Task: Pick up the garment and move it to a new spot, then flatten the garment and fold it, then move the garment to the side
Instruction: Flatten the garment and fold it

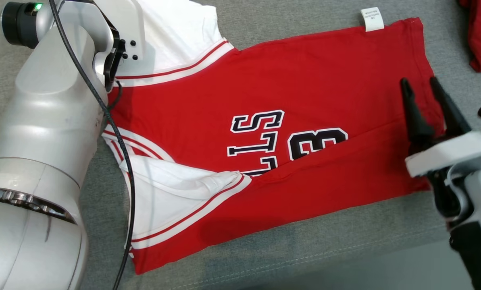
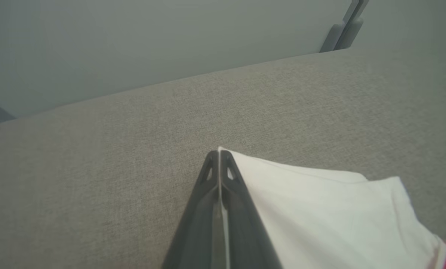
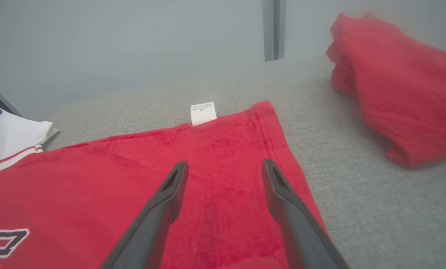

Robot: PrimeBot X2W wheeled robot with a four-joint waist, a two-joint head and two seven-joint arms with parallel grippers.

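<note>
In the head view we've got the garment [image 1: 264, 133] lying lengthwise across the frame. Its white sleeves sit at the left by our left arm [image 1: 42, 121] and its hem is at the right under the right gripper [image 1: 419, 81]. Left wrist view, lower centre: our left gripper [image 2: 219, 155] is pinched tight on the white sleeve's corner. Right wrist view: the fingers are spread wide over the red hem end with nothing in them, so we reckon each arm is nearest its own end.

Soft matt cloth garment [image 1: 305, 80] on a coarse woven surface [image 1: 264, 253]; glossy, seemingly plastic arm shell [image 1: 42, 121]
</note>
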